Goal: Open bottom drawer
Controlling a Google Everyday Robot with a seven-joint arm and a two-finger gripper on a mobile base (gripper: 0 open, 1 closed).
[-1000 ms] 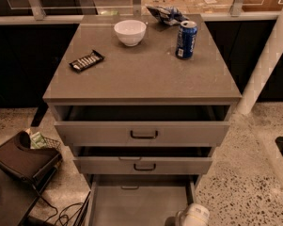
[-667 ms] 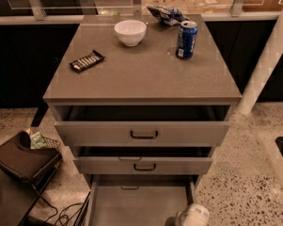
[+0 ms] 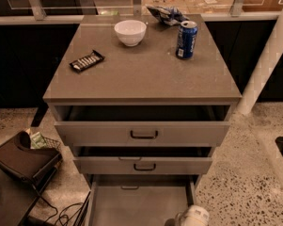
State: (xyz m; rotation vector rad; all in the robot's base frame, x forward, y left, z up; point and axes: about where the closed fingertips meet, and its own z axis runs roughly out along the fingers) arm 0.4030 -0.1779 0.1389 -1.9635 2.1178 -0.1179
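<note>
The bottom drawer (image 3: pixel 138 205) is seen pulled out, its grey interior exposed. The gripper (image 3: pixel 193 216) is found beside its right wall; its grip cannot be told.

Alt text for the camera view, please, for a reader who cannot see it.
The bottom drawer of a grey three-drawer cabinet stands pulled far out, with the robot's pincer at the frame's lower edge by its right side. The two drawers above are slightly open; a white bowl, blue can and snack bar sit on top.
</note>
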